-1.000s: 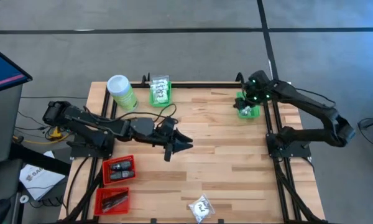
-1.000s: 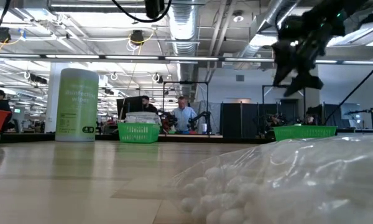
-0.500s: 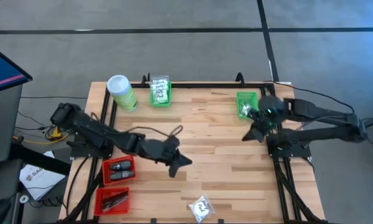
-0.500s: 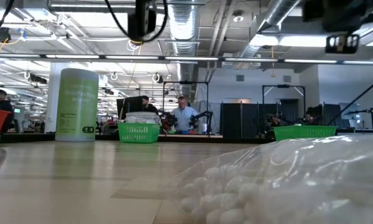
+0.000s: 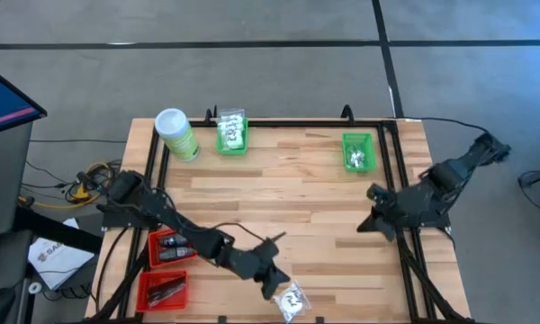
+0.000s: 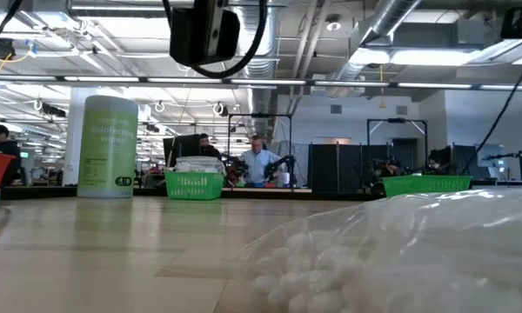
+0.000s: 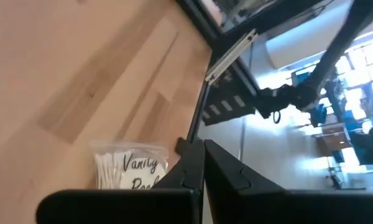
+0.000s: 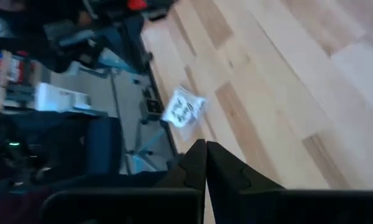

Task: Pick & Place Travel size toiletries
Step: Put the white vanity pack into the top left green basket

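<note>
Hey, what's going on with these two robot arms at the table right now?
The left gripper is shut and empty, reaching toward the clear packet of cotton swabs lying near the front edge of the wooden table. The right gripper is also shut and empty, hanging near the table's right edge. Two green baskets at the back hold white packets, two red baskets at front left hold dark items, and a wipes canister stands at the back left.

On the table are two green baskets [image 5: 231, 135] [image 5: 358, 150], two red baskets [image 5: 171, 246] [image 5: 162, 289], one light-green canister [image 5: 175, 134], and one clear packet [image 5: 291, 300], with two arms
</note>
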Motion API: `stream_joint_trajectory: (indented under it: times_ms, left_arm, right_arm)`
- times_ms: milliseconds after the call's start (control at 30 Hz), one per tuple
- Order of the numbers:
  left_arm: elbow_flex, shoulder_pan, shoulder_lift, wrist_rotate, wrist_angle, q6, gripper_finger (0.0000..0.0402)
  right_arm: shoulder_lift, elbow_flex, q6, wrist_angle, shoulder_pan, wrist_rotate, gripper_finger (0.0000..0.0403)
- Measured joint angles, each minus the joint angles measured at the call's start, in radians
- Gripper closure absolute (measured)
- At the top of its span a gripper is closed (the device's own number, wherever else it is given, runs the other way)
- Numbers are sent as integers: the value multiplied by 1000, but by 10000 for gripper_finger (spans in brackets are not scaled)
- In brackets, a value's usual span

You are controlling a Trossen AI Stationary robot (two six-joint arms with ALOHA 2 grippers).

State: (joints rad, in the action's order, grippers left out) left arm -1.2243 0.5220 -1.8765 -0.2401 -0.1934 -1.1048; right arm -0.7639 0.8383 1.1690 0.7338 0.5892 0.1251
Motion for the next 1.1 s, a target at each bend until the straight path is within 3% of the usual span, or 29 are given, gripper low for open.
stream_joint_trajectory:
  times_ms: [200,400,567,800,1100]
  left_arm:
    - [-115,17,-77,19,116,-25,401]
    - [-217,31,-139,87,235,-24,401]
    - [-251,61,-168,113,281,-42,401]
    - [-253,93,-197,125,302,-80,401]
    - [-252,96,-266,155,312,-127,401]
  right_arm:
    - [-170,-1,48,-142,142,56,402]
    - [-383,-2,48,-373,203,56,402]
    - [-528,-1,79,-549,225,47,402]
    - [-693,-1,165,-662,229,3,403]
    - [-815,-2,222,-797,227,-25,403]
